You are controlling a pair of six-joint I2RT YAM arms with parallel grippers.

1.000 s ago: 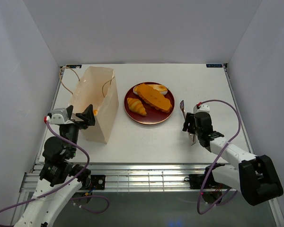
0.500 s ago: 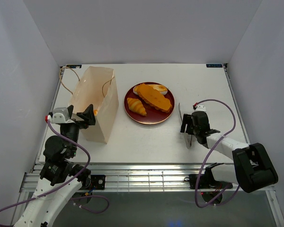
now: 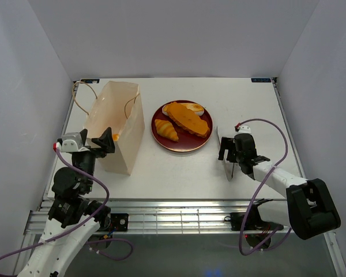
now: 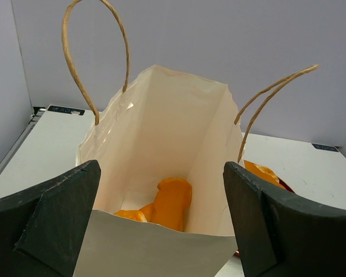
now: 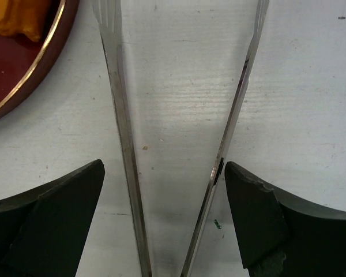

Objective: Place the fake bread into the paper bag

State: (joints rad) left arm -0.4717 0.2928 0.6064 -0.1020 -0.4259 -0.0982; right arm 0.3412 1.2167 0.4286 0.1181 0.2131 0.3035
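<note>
- On the left part of the white table: a cream paper bag, upright, mouth open, with two brown cord handles raised above the rim.
- At the bottom of the bag: fake bread, glossy orange, at least two pieces, one leaning on the other; exact shapes hard to tell.
- Just right of the bag and apart from it: a dark red round plate with a thin gold rim.
- On the plate, more bread: a croissant at the near left, a long flat loaf across the middle, and a smaller pale piece at the far edge, partly hidden by the loaf.
- Left gripper at the near side of the bag's mouth, about level with the rim, aimed about level toward the far side; jaws wide apart, only the bag's near wall between them; contact with the paper impossible to judge.
- Right of the plate, flat on the table: thin metal tongs, arms spread in a narrow V, tips toward the far side, one tip near the plate's rim.
- Right gripper low over the tongs, jaws wide apart, one dark finger outside each arm.
- Tong arm on the plate's side clear of its finger; the other arm very close to its finger, touching or not unclear; no clamp on the tongs.
</note>
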